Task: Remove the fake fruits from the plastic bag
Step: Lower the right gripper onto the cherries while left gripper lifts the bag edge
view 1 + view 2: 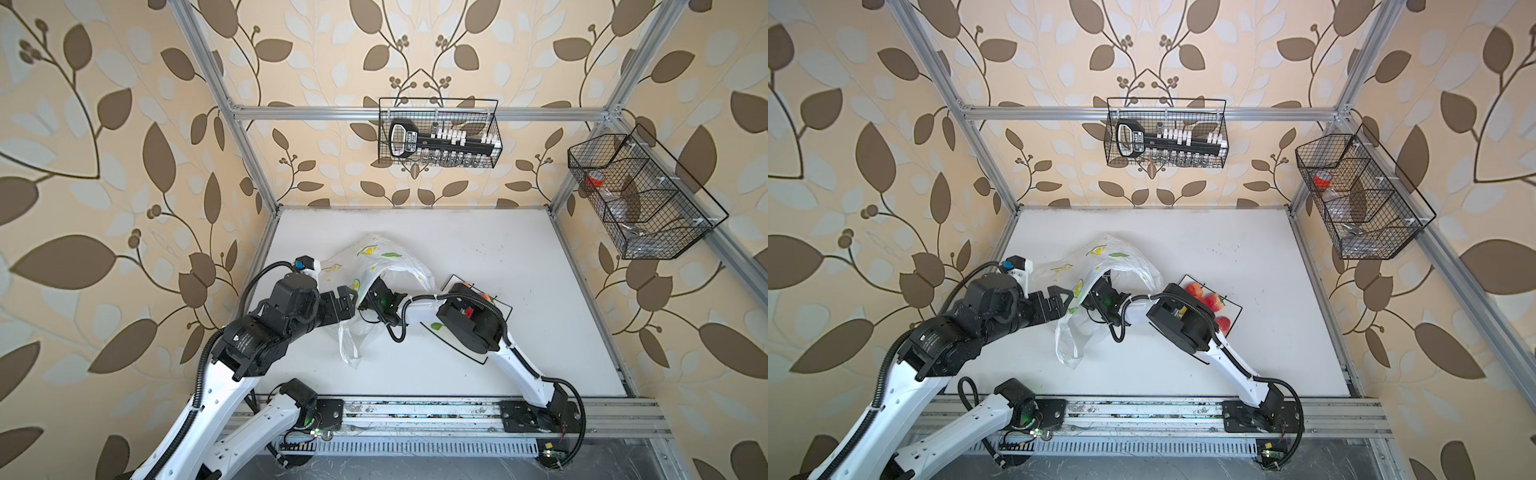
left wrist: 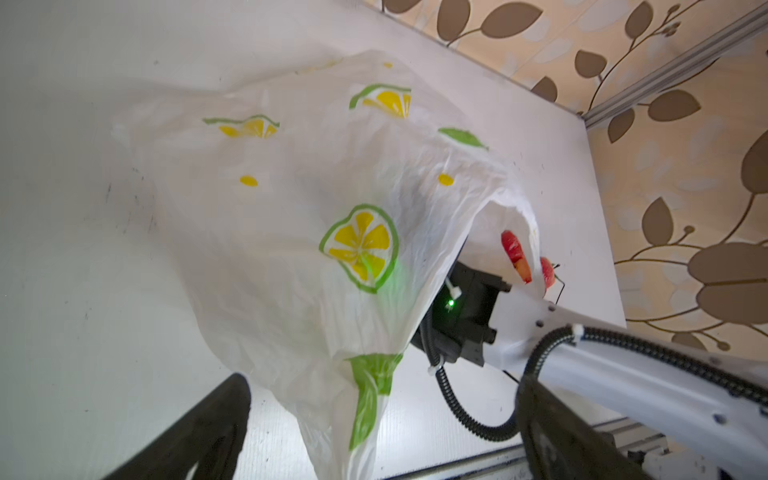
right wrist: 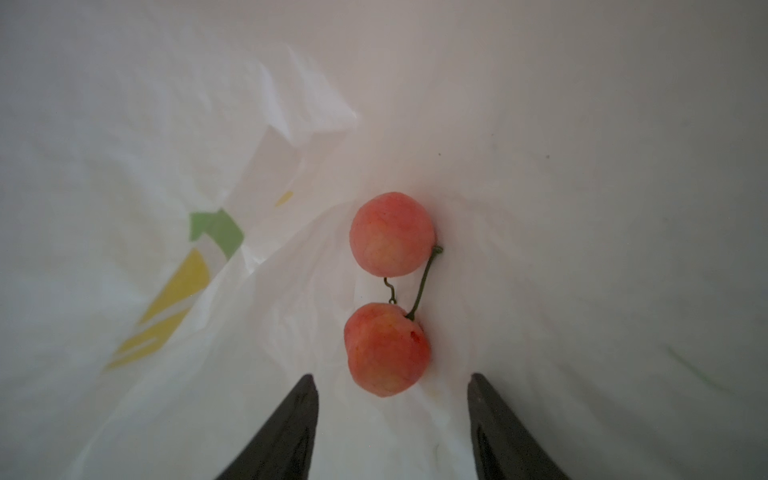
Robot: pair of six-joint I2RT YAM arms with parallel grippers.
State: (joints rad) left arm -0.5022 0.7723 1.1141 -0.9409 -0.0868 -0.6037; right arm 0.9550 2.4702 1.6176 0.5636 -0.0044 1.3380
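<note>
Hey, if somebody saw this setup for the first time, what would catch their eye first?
The lemon-printed plastic bag in the middle of the table stands out, draped over the right claw. Inside it, the right wrist view shows two pinkish cherries with thin green stems, just ahead of that open claw. In a top view, red strawberries lie on the black-rimmed plate partly under the right arm.

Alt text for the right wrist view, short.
Two pinkish cherries, joined by thin green stems, lie inside the white plastic bag, just ahead of the open right tool. Nothing is gripped; a yellow lemon-slice print shows through the bag's wall.
</note>
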